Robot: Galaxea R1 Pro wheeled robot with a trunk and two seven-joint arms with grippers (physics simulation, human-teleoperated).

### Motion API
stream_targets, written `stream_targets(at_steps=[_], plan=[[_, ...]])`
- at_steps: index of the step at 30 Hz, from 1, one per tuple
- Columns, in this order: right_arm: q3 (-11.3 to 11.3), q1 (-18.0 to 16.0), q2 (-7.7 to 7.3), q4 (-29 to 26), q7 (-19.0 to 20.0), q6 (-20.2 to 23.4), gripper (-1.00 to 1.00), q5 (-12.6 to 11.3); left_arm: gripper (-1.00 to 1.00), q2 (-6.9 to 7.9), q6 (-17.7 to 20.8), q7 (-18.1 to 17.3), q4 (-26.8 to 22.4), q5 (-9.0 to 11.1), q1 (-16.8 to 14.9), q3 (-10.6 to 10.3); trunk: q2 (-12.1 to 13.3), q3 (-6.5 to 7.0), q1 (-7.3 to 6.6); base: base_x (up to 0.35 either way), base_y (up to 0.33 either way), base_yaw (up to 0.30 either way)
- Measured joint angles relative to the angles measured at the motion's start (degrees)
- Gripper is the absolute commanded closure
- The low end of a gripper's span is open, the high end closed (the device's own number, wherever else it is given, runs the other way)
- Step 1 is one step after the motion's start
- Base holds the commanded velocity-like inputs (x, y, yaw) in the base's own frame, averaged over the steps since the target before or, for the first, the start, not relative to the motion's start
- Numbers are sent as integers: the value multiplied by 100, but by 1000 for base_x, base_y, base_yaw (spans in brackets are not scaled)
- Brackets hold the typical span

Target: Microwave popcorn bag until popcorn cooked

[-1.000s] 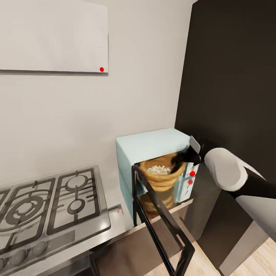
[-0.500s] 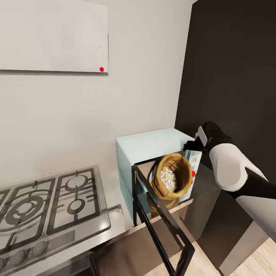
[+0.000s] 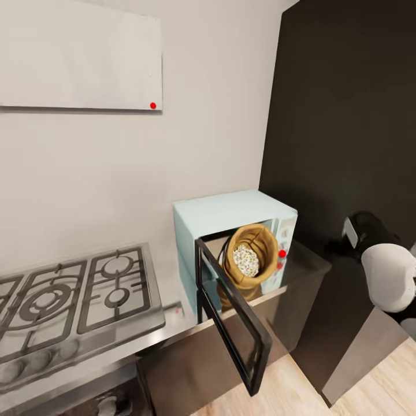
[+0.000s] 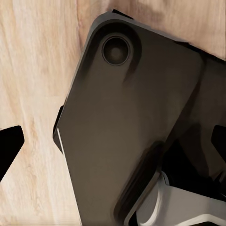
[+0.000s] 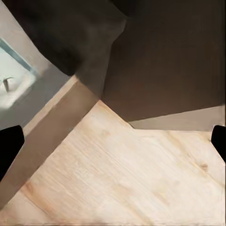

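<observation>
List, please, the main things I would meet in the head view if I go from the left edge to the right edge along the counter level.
Gas hob → open microwave door → popcorn bag lying tipped in the microwave → red dot on the control panel → right arm.

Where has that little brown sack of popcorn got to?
In the head view, the popcorn bag is inside the open microwave on the counter, tipped so its mouth faces outward, right of the gas hob.
</observation>
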Motion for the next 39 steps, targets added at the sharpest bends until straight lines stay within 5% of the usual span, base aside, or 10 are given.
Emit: stream_targets(at_steps=[2,4,6,9,12,15,17,21,39], plan=[[141,132,-4,1,143,-1,-100,-22,-100,2,0,0,0,0,0,2,0,0,0,-298,-101,0],[262,365,-8,-4,644,-126,-100,-57,-100,4,1,-2,0,6,0,5,0,0,0,-298,-126,0],[302,566,-12,-17,1399,-693,-100,21,-100,4,1,-2,0,9,0,11,-1,0,0,-296,-147,0],[315,976,-18,-44,2721,-1961,-100,319,-100,4,1,-1,0,8,0,9,0,0,0,-284,-162,0],[307,1551,-1,-46,3806,-3767,-100,494,-100,4,2,-2,0,3,0,7,0,-1,0,-253,-177,0],[277,1948,23,-14,4000,-4881,-100,507,-100,4,2,-2,0,1,0,7,-1,-1,0,-234,-179,0],[271,2085,26,17,4049,-5076,-100,507,-100,4,1,-2,0,0,0,5,-1,0,-1,-203,-166,0],[289,2152,108,856,4044,-5314,-100,547,-100,4,0,-1,-24,10,0,7,-1,0,-3,-69,-53,0],[266,2151,118,872,4044,-5722,-100,519,-100,4,2,6,-52,19,0,7,-1,0,-3,0,-145,0]])
